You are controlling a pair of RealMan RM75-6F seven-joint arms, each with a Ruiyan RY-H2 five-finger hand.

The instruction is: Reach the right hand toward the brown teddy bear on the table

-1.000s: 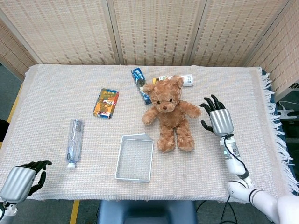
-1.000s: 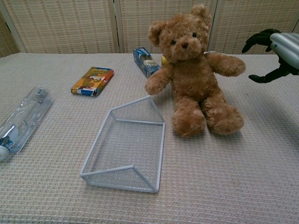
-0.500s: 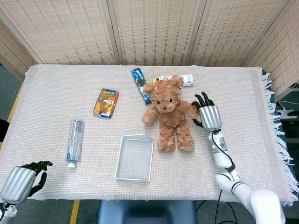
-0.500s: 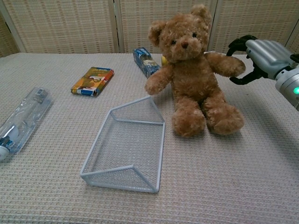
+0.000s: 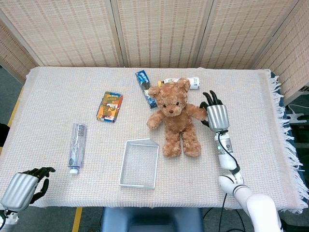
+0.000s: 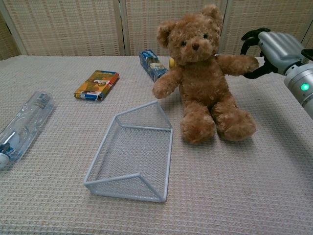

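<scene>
The brown teddy bear [image 5: 174, 116] [image 6: 204, 73] sits upright near the middle of the table, facing me. My right hand [image 5: 215, 113] [image 6: 272, 49] is at the tip of the bear's outstretched arm, fingers apart and curled around the paw; touching or just apart, I cannot tell. It grips nothing. My left hand [image 5: 24, 184] hangs at the near left corner above the table edge, fingers curled in, holding nothing.
A wire mesh tray [image 5: 139, 163] [image 6: 134, 154] lies in front of the bear. A plastic bottle [image 5: 77, 147] lies at the left. A colourful packet [image 5: 109, 106] and a blue packet [image 5: 144, 87] lie further back. A white bottle [image 5: 186, 82] lies behind the bear's head.
My right hand has moved left toward the bear, from well clear of it to the tip of its arm. The bear's arm has shifted slightly. My left hand has stayed put.
</scene>
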